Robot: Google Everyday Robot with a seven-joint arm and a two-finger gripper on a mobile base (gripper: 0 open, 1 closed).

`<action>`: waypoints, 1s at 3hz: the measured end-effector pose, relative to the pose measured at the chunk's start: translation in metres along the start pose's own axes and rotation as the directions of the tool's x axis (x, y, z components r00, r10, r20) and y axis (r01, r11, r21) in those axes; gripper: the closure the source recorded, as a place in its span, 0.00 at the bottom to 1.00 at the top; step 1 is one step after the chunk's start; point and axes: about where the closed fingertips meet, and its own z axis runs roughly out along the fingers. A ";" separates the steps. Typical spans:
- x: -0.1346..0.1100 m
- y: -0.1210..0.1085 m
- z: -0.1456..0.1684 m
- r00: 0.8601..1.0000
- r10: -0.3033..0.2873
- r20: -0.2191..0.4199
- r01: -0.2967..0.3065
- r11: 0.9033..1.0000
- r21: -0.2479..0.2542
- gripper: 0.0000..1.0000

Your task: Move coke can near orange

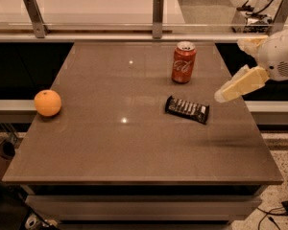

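Gripper [232, 71] hangs at the right edge of the table [110, 147]. My fingers [240, 84] are spread apart with nothing between them, and the lower one slants down and left over the tabletop. Candy bar [187, 109] lies flat just left of that finger, not touching it. Coke can [184, 63] stands upright behind the bar, toward the back, clear of me. Orange [47, 103] sits at the far left edge, well apart from the can.
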 end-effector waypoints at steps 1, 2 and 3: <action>0.004 -0.012 0.018 0.992 0.064 0.104 -0.066 0.998 0.008 0.00; 0.001 -0.028 0.032 0.979 0.090 0.183 -0.093 0.996 0.009 0.00; -0.007 -0.046 0.046 0.967 0.100 0.235 -0.103 0.995 0.003 0.00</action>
